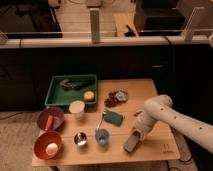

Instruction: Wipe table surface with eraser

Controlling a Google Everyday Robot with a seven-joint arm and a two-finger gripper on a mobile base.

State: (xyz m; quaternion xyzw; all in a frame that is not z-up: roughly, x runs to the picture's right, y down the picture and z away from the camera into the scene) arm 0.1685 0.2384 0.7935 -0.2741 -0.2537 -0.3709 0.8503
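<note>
Toward five o'clock on the light wooden tabletop [148,91], the gripper [135,137] is clamped on the small grey-tan oblong eraser [130,146], best pressed flat and swept across bare wood, clear of the small blue cup [102,136] at its nine o'clock.

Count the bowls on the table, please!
2. A purple bowl sits at the left edge, a red bowl right in front of it. None look hidden. The end effector is at the near right, away from both.
</note>
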